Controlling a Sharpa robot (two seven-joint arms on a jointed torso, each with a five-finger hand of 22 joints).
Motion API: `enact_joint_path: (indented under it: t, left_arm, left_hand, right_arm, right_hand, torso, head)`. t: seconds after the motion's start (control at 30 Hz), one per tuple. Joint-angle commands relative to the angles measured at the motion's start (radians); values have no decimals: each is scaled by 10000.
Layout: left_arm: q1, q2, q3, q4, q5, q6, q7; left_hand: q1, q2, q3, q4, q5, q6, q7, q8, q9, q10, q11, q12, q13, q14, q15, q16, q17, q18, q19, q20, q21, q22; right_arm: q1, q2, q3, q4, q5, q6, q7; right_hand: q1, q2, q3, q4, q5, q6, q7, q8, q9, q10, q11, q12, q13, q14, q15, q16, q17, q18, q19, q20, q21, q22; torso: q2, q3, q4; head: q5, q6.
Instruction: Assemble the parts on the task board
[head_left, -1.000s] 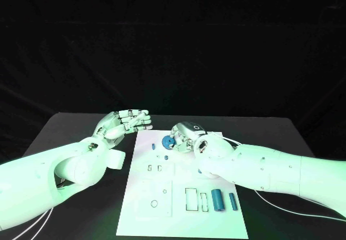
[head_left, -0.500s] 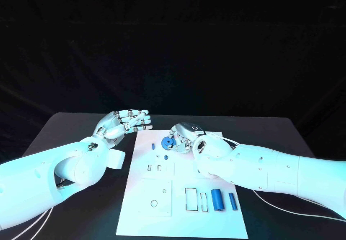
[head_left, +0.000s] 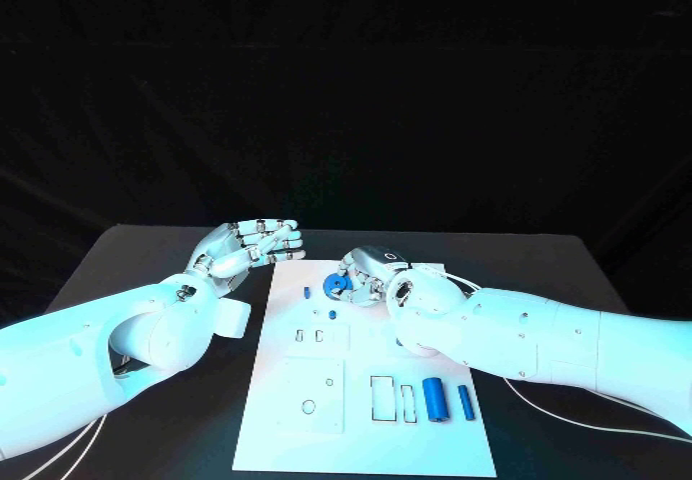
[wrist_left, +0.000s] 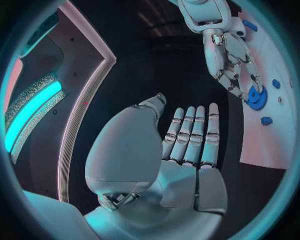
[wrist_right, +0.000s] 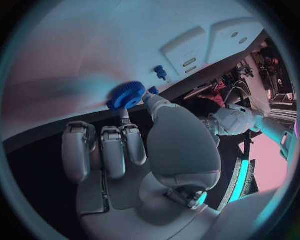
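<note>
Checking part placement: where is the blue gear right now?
In the head view the blue gear sits at the far end of the task board, pinched by the right hand, with a small blue peg just to its left.

Black table (head_left: 144, 255); white task board (head_left: 361, 440) flat at middle.

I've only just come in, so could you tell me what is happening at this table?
The robot is assembling small parts on the white task board. Its right hand pinches a round blue toothed gear at the board's far end. The left hand is held beside the board's far left corner, holding nothing. Two blue cylinders lie near the board's near right end, and small blue pegs sit near the gear.
</note>
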Motion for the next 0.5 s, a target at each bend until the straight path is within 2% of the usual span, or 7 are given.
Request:
enact_joint_path:
  t: [0.03, 0.5]
  left_arm:
    - [12, 19, 9, 10, 19, 180, 50]
    - [12, 1, 9, 18, 17, 170, 55]
  left_hand:
    - [60, -3, -46, -2, -36, -53, 469, -21, -9, 14, 46, -35, 10, -58, 14, 22, 9, 77, -84, -4, -69, -12]
    - [57, -2, -51, 0, -35, -55, 471, -21, -10, 13, 48, -37, 9, -66, 16, 25, 13, 76, -90, -3, -70, -13]
  right_arm:
    - [-38, -30, -32, -1, 156, 534, 58]
    - [-38, -287, -38, 215, 163, 620, -67]
  right_hand:
    - [-100, 24, -7, 3, 70, 79, 17, -35, 15, 26, 21, 28, 1114, 942, 40, 57, 2151, -160, 29, 44, -50, 1003]
    - [-204, 73, 31, -12, 213, 132, 3, -41, 33, 74, 9, 70, 1176, 949, 31, 64, 2184, -172, 60, 37, -18, 1050]
  torso:
    - [-2, -4, 0]
    - [5, 9, -8]
  head:
    - [-5, -6]
    - [4, -20]
